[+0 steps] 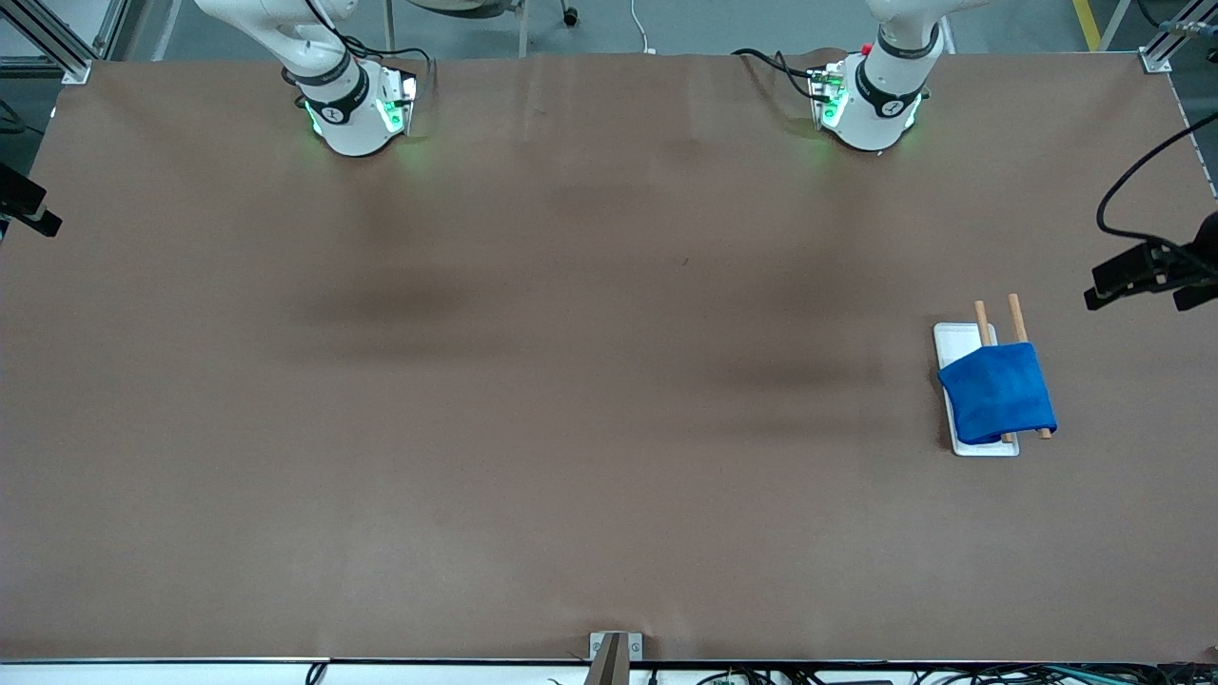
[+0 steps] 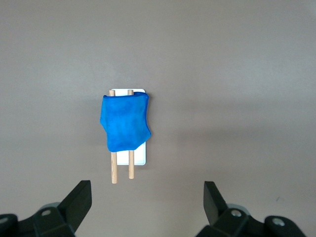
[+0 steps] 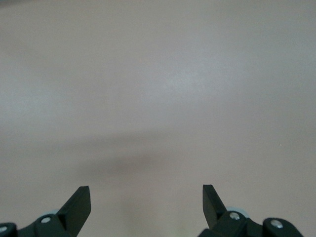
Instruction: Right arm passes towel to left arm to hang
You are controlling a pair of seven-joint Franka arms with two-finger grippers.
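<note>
The bright blue towel (image 1: 999,392) hangs draped over two wooden rods (image 1: 1016,317) of a white tray (image 1: 952,338) toward the left arm's end of the table. It also shows in the left wrist view (image 2: 124,122), over the rods (image 2: 114,170) and the tray (image 2: 139,159). My left gripper (image 2: 147,197) is open and empty, high above the table, with the towel well apart from it. My right gripper (image 3: 146,200) is open and empty, high above bare brown table. The left gripper shows in the front view; so do the arm bases.
The brown table (image 1: 533,381) is bare apart from the tray. My black left gripper (image 1: 1151,271) juts in at the left arm's end, another (image 1: 24,209) black part at the right arm's end. A bracket (image 1: 614,652) sits at the nearest edge.
</note>
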